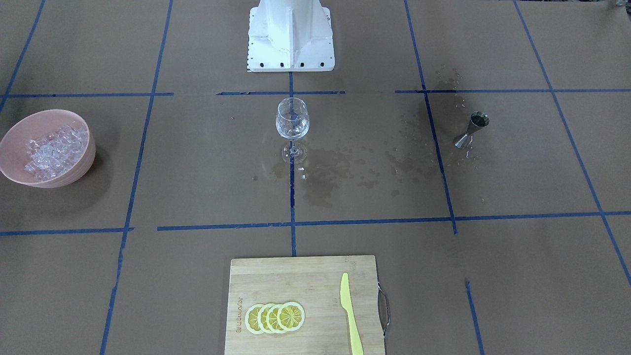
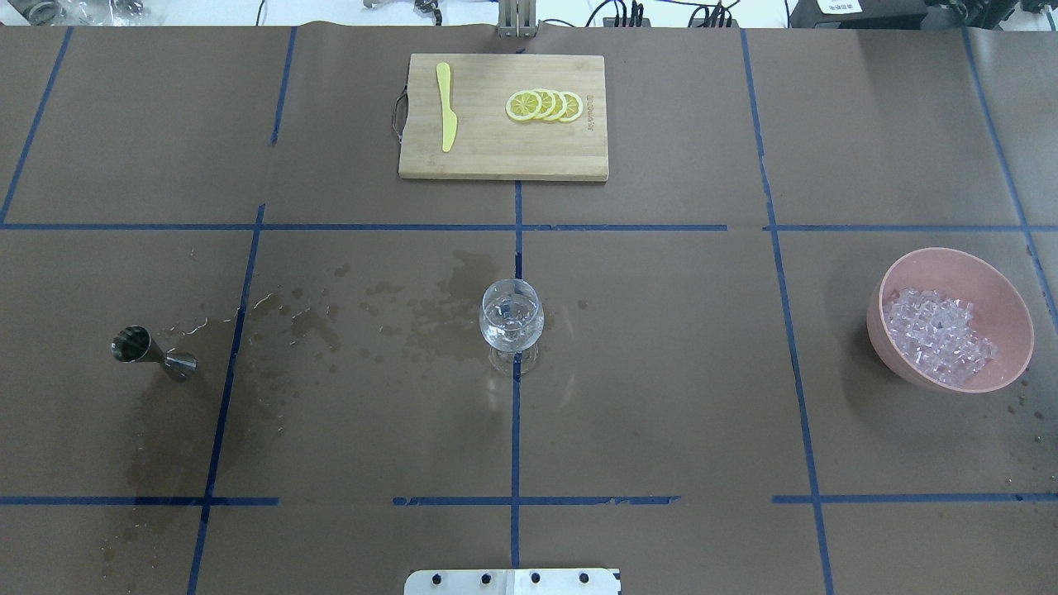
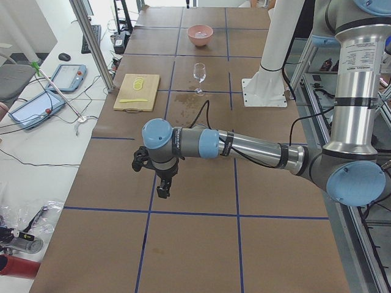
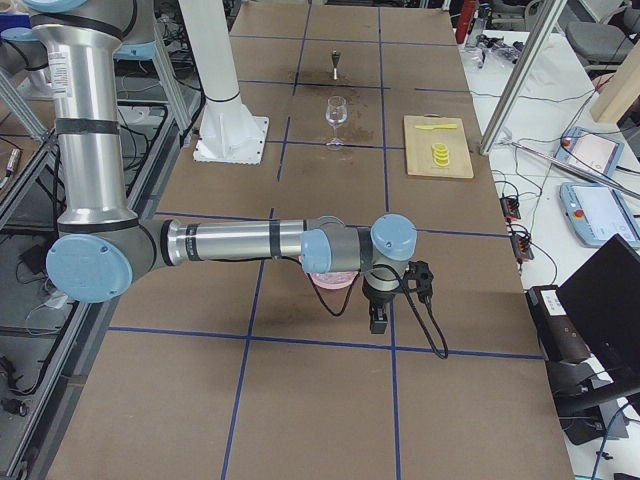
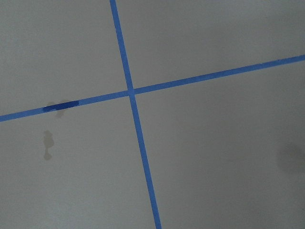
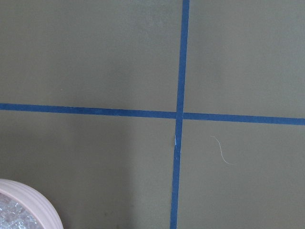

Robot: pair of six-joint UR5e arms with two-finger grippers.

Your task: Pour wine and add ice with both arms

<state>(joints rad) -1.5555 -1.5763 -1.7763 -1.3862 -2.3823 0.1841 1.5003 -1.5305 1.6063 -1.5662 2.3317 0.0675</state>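
Nearest the camera at the table's left end, the left pincer [image 3: 163, 190] is seen hung fingers-down above the table [image 3: 201, 244], with nothing visibly carried in it; whether it is open or closed cannot be told from this side view. The right pincer [image 4: 378, 320] is held the same way at the other end, and its state cannot be told either. A pink bowl [image 6: 35, 198] is caught at the corner of the right wrist view, so that pincer is judged to be placed near the bowl for the sake of the ice [image 2: 938, 335] heaped in it. On the left pincer's side a steel jigger [image 2: 153, 354] is stood upright, well apart from the bowl, presumably so that the pouring is left to that side. Between the two, at the middle, a stemmed glass [image 2: 512, 330] is set where it can be reached from both sides. The wine [image 2: 511, 312] is hardly seen: glints inside the glass suggest some liquid there, but this cannot be settled. Wet patches [image 2: 446, 310] are spread from jigger to glass. Farther out, a wooden board [image 2: 496, 157] is laid with lemon slices [image 2: 545, 105] and a yellow knife [image 2: 446, 107], none of which is called for by the task
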